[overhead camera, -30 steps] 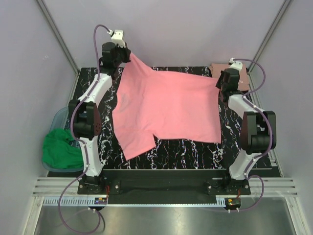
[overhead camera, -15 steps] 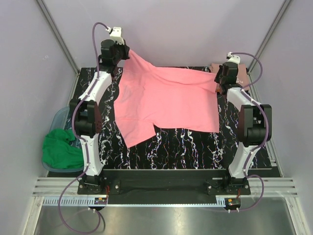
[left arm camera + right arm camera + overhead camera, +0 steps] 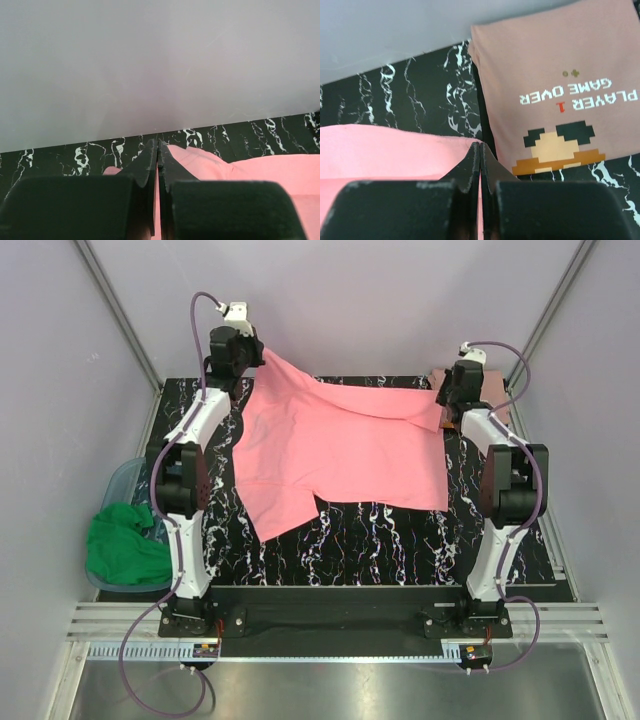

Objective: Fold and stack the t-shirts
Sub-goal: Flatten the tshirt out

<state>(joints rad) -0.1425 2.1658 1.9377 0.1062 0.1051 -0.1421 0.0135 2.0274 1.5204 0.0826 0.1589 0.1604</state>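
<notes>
A plain bright pink t-shirt (image 3: 340, 455) hangs stretched between both arms above the black marbled table (image 3: 390, 540); its lower part lies on the table. My left gripper (image 3: 256, 352) is shut on the pink t-shirt's far left corner (image 3: 200, 162). My right gripper (image 3: 445, 403) is shut on its far right corner (image 3: 385, 150). A folded salmon t-shirt (image 3: 555, 95) with white lettering and a dark-and-orange pixel print lies at the table's far right corner (image 3: 495, 395), right beside the right gripper (image 3: 480, 145). The left gripper (image 3: 157, 142) has pink cloth showing between its fingers.
A clear blue bin (image 3: 122, 485) holding green cloth (image 3: 125, 545) stands off the table's left edge. Grey walls close in the back and sides. A metal rail runs along the near edge below the arm bases.
Both grippers have held the pink t-shirt's top edge at the back of the table. The shirt's lower hem has slid away from the near edge.
</notes>
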